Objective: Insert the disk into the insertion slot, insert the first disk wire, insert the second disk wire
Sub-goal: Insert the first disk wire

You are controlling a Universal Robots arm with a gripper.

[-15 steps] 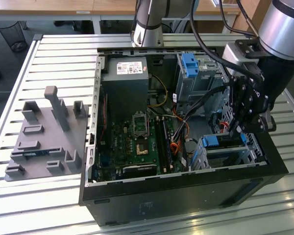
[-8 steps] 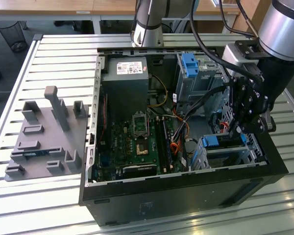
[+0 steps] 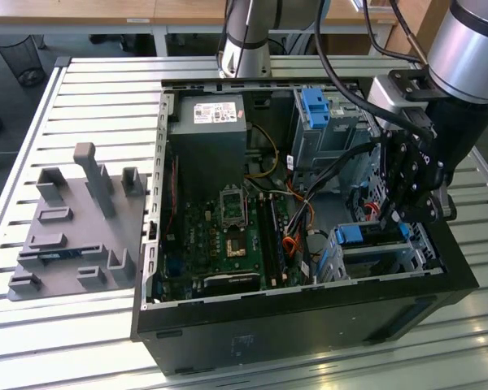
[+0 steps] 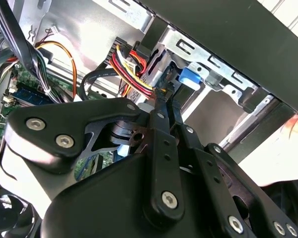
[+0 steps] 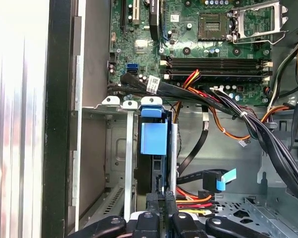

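While I hover inside the case (image 3: 293,321), the gripper (image 5: 161,194) looks pinched shut on the plug end of the red-yellow-black disk wire (image 5: 196,201). The disk (image 5: 153,139) sits seated in the insertion slot (image 5: 116,148), just ahead of the gripper.
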